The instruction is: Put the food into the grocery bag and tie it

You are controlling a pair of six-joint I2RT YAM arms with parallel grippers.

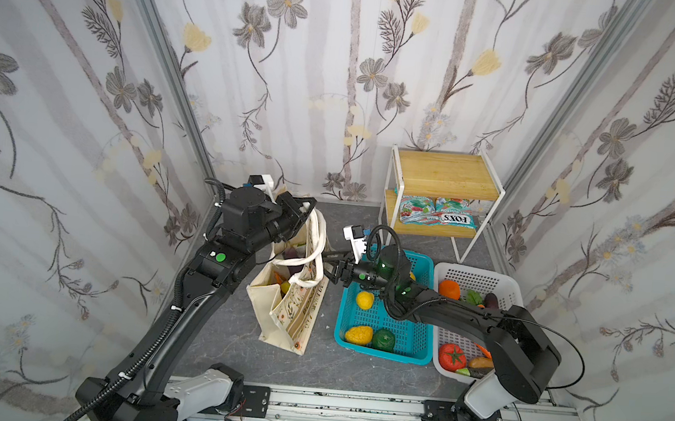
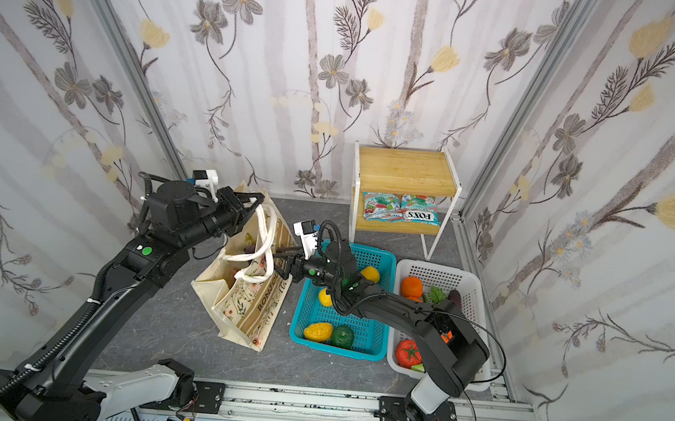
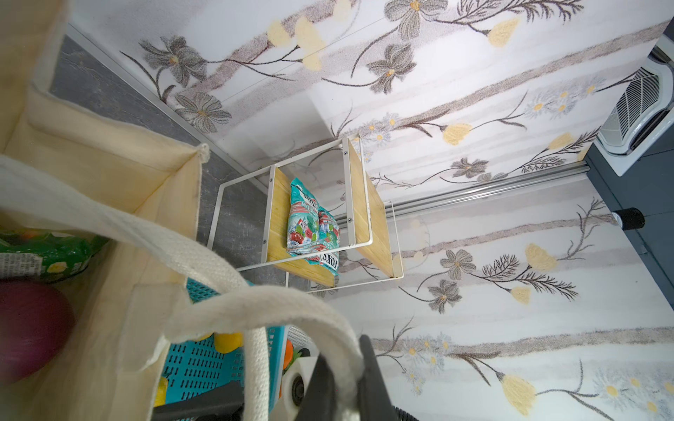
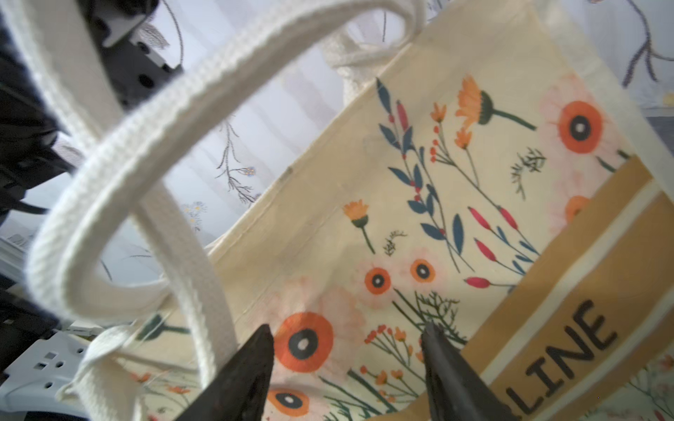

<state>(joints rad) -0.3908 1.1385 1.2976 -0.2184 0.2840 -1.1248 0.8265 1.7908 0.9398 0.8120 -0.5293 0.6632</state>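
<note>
The left gripper (image 1: 309, 208) is clamped on one white rope handle (image 3: 291, 300) above the grocery bag (image 1: 297, 320). It seems to hold that handle up so the mouth stays open and the loop is ready for tying. The bag stands on the grey floor (image 1: 225, 326), left of centre. A purple eggplant (image 3: 29, 328) and a green snack packet (image 3: 43, 251) already lie inside it. The right gripper (image 4: 348, 331) sits at the bag's printed face, just beside the loose loops. Its jaws are apart and empty, and it is probably lining up on the second handle. Room is tight here, with the teal basket (image 1: 381, 353) just beside the bag. The white basket (image 1: 476, 269) stands beyond it, and both hold toy produce. The shelf (image 1: 443, 175) stands well apart behind.
</note>
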